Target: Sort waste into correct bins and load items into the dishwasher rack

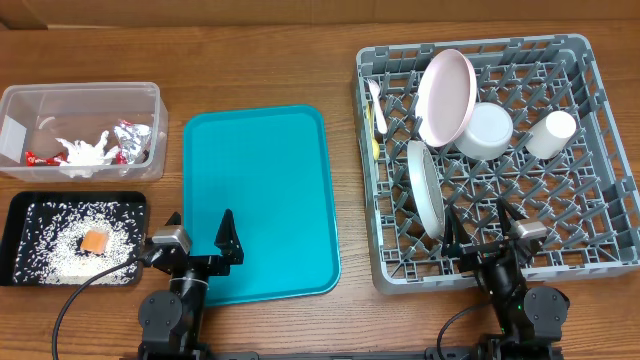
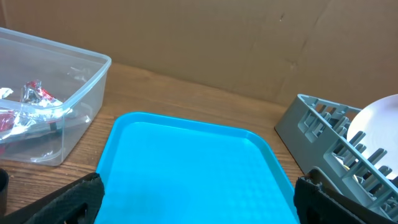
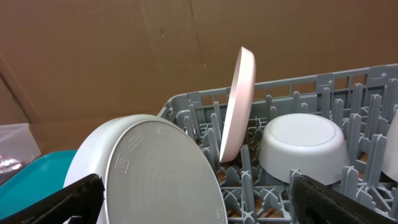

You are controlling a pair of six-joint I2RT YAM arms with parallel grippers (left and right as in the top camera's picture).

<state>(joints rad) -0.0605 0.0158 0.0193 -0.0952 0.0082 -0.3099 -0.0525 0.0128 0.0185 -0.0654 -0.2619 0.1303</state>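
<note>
Teal tray carries nothing. Right of it, rack holds plates, bowl, cup, cutlery, just ahead of right pincer; left of it, binned waste, nearer left pincer. Both apart, empty.

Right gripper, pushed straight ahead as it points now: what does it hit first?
Most likely the grey-green plate, standing on edge in the dishwasher rack just ahead of the open right gripper. It sits left of centre, so a near miss is possible.
</note>
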